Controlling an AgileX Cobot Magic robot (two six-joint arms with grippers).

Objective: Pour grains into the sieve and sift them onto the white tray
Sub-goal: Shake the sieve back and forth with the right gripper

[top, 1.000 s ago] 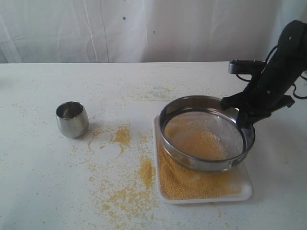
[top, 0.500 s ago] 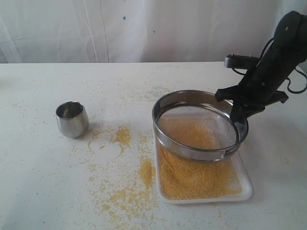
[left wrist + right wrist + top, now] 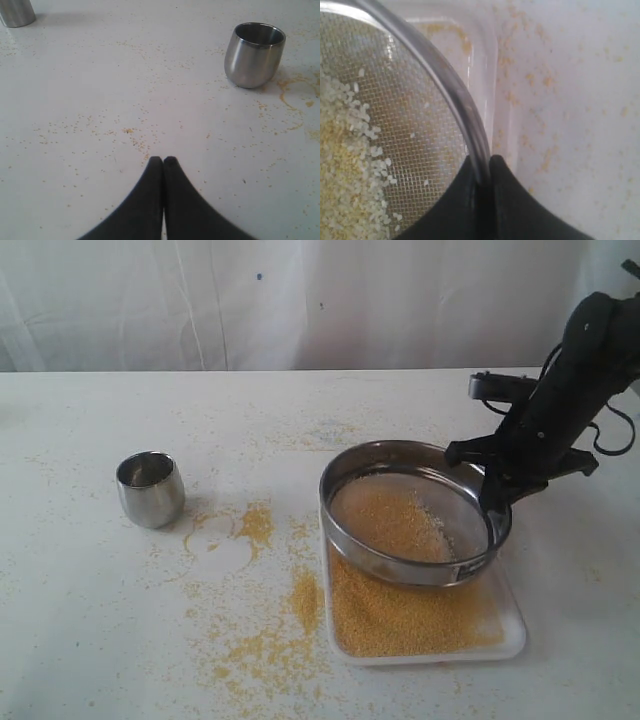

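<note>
Shiny steel sieve [image 3: 420,572] over yellow-golden grains [image 3: 400,620]

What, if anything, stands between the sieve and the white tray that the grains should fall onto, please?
Nothing visible does. The right end effector grips the sieve by its rim and holds it directly over the white tray. Sifted yellow grains already lie on the tray beneath it.

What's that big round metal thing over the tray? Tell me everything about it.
The sieve is a wide shiny steel ring with a fine grey mesh bottom. It holds yellow grains with paler bits. The right gripper has its jaws shut on the rim, holding it slightly tilted over the white tray.
</note>
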